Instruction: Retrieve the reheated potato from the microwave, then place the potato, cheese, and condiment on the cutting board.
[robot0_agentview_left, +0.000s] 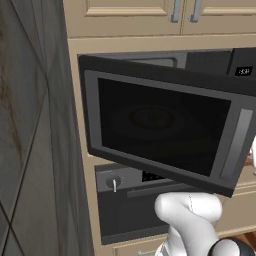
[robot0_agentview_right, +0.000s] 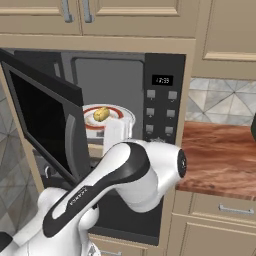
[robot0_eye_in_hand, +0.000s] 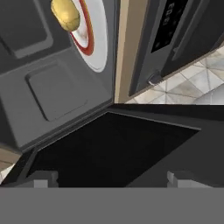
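Observation:
The microwave (robot0_agentview_right: 162, 100) stands open, its dark glass door (robot0_agentview_left: 160, 130) swung out to the left. Inside, the yellowish potato (robot0_agentview_right: 101, 114) lies on a white plate with a red ring (robot0_agentview_right: 116, 113). In the hand view the potato (robot0_eye_in_hand: 65, 13) and the plate (robot0_eye_in_hand: 98, 43) are at the top left, well beyond my gripper (robot0_eye_in_hand: 112, 178). The gripper is open, with nothing between its fingertips (robot0_eye_in_hand: 43, 177), and it hangs over the open door's black glass (robot0_eye_in_hand: 113, 148). My white hand (robot0_agentview_right: 116, 134) sits just in front of the microwave's opening. The cheese, condiment and cutting board are out of view.
Below the microwave is a dark oven with a knob (robot0_agentview_left: 114, 183) and a small display (robot0_eye_in_hand: 168, 19). A reddish wood counter (robot0_agentview_right: 220, 160) runs to the right, with drawers beneath it. Beige cabinets (robot0_agentview_right: 140, 12) hang above. A tiled wall (robot0_agentview_left: 25, 125) closes off the left.

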